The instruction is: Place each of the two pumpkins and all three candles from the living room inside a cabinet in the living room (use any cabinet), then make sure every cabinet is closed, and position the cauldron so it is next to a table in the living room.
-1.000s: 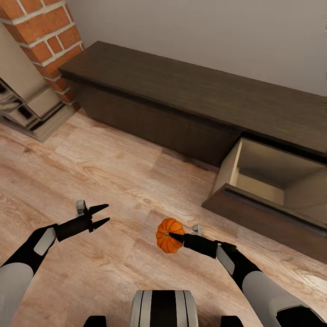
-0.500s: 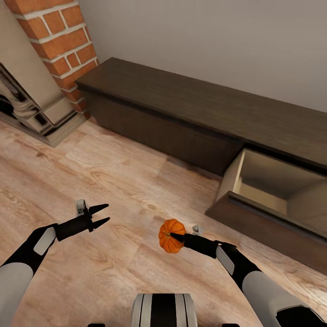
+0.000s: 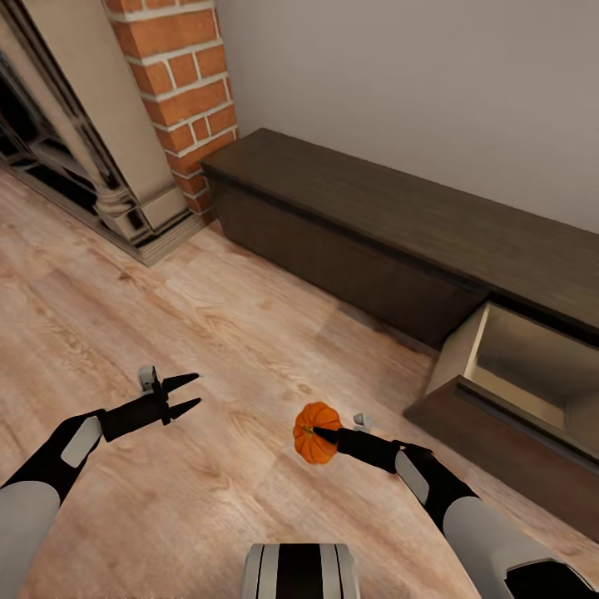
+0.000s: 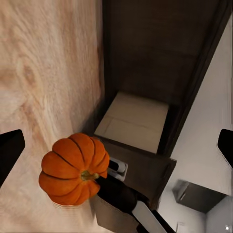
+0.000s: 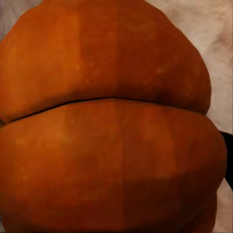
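Note:
My right gripper (image 3: 320, 434) is shut on a small ribbed orange pumpkin (image 3: 310, 433), held above the plank floor in front of me. That pumpkin (image 4: 73, 168) also hangs in the left wrist view, and its orange skin (image 5: 111, 121) sits very close in the right wrist view. My left gripper (image 3: 190, 394) is open and empty at the left, apart from the pumpkin. The long dark brown cabinet (image 3: 358, 225) runs along the wall ahead, with one drawer (image 3: 532, 374) pulled open at the right, its pale interior bare as far as I can see.
A red brick chimney (image 3: 179, 83) and the dark ornate fireplace (image 3: 75, 158) stand at the upper left. Light wood floor (image 3: 166, 299) stretches between me and the cabinet. The open drawer front (image 3: 499, 453) juts out over the floor at the right.
The whole view has swung leftward: the cabinet and open drawer shifted to the right and the fireplace came further into view. Both arms keep their pose, the pumpkin still gripped.

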Available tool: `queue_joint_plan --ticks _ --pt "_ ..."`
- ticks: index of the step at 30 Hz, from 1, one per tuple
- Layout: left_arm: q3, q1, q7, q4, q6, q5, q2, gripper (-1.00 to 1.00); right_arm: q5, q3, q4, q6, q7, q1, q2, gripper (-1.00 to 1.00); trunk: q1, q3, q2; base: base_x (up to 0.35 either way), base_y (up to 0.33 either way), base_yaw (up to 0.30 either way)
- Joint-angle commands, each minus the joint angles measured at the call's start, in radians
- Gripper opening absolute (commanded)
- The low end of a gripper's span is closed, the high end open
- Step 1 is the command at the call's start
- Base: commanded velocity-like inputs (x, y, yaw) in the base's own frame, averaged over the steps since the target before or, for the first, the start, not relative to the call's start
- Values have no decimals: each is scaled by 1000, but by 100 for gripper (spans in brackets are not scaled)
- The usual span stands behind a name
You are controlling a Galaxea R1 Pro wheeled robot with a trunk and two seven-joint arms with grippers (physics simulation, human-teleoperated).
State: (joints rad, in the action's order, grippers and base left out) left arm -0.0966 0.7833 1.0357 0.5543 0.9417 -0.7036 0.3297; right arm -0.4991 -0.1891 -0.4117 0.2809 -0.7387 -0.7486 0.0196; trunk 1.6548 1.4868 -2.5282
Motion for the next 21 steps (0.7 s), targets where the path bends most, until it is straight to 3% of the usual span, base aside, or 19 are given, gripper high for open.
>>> queue_joint_plan --ticks 1,7,11,21 --pt "-2 1 2 -1 4 1 0 100 -11 -5 -2 9 11 0 1 -100 -1 -3 0 0 0 126" --pt "-25 -22 25 22 28 -9 6 100 -20 -20 -1 12 20 -23 -1 -100 -2 -11 1 0 0 22" --pt "-39 -44 26 44 37 -8 9 100 -2 -24 -14 15 9 -25 4 -100 -2 -11 1 0 0 0" --pt "-38 -62 22 73 38 -6 12 100 25 -24 -17 17 7 -25 -2 -100 -6 -49 3 0 0 0"
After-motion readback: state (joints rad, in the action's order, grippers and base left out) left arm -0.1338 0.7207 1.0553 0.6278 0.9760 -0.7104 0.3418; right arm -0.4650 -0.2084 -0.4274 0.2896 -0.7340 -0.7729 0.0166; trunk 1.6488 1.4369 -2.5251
